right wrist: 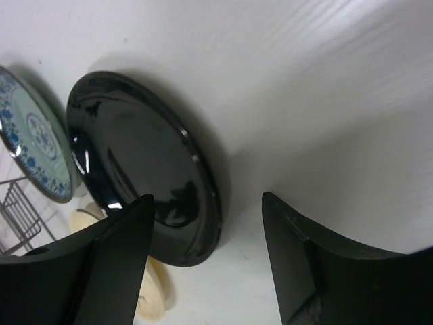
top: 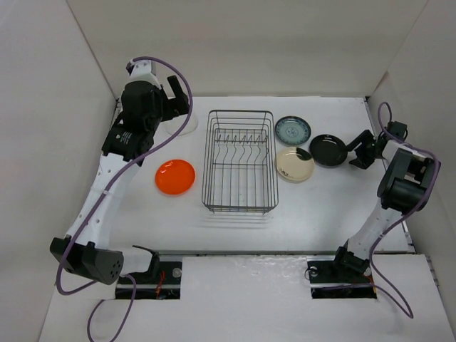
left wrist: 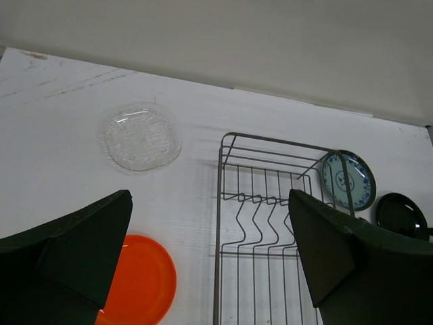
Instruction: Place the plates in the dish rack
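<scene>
Straddling the right rim of the black plate (right wrist: 135, 162), the right gripper (right wrist: 206, 203) has its fingers spread with a clear gap between them, and nothing is pinched yet. One finger sits over the plate's glossy face and the other over the bare tabletop (top: 320, 214) just beside the rim.

To do this pick well, I judge that the lower finger needs to get under the lip, since the plate lies flat and low. The pinch should land squarely on the rim, not on the slick inner slope, where it could skid. Lifting should be gentle: the black plate's left edge touches or slightly overlaps the cream plate (top: 294, 164) (I cannot tell which), so a dragged lift could nudge it.

The black plate is small, round and shiny, with bright reflections and a shallow raised rim. It sits right of the rack (top: 209, 160), near the teal plate (right wrist: 30, 135), which lies at the rack's far right corner.

The rack stands mid-tabletop with its upright prongs bare, so no plate is loaded yet. The orange plate (top: 175, 177) lies left of it, and the clear plate (left wrist: 142, 135) is farther back on the left. Above that far left area hangs the left gripper (left wrist: 210, 196), spread wide and holding nothing.
</scene>
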Controlling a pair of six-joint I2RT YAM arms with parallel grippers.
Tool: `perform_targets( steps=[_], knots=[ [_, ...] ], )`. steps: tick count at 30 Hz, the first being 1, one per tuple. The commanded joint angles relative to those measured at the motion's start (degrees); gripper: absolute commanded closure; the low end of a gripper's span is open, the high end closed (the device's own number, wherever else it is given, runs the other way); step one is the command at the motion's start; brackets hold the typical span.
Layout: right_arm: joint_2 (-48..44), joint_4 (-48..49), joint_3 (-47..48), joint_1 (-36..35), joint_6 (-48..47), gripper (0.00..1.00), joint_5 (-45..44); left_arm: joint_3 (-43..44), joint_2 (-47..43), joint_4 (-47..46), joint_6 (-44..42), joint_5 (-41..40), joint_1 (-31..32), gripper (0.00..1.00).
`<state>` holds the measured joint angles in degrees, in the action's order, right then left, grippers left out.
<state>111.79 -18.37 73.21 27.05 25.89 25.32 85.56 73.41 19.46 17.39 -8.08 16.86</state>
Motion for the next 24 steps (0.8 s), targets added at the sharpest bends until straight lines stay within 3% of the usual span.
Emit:
perform_targets(
  steps=[1,5,13,17,18,22,24],
  knots=[
    [0.7,-2.0,3.3,-2.2,-2.2,0.3,1.2,0.0,0.9,-2.6,-0.7,2.3,-0.2,0.0],
    [2.6,-2.5,4.4,-2.2,-3.3,0.34,2.6,0.0,2.2,-2.6,-0.7,2.3,-0.2,0.0],
    [4.9,-5.2,6.6,-2.7,-4.4,0.53,0.5,0.0,3.2,-2.6,-0.2,1.7,-0.2,0.0],
    [5.5,-7.1,7.2,-2.7,-4.4,0.72,-0.5,0.0,3.2,-2.6,-0.2,1.7,-0.2,0.0],
    [6.0,-7.1,7.2,-2.7,-4.4,0.83,-0.5,0.0,3.2,-2.6,-0.2,1.7,-0.2,0.0],
    [6.0,-8.5,8.3,-2.7,-3.7,0.99,-2.3,0.0,3.2,-2.6,-0.2,1.7,-0.2,0.0],
    [6.0,-9.2,8.9,-2.7,-3.2,1.0,-4.1,0.0,3.2,-2.6,-0.2,1.7,-0.2,0.0]
  ],
)
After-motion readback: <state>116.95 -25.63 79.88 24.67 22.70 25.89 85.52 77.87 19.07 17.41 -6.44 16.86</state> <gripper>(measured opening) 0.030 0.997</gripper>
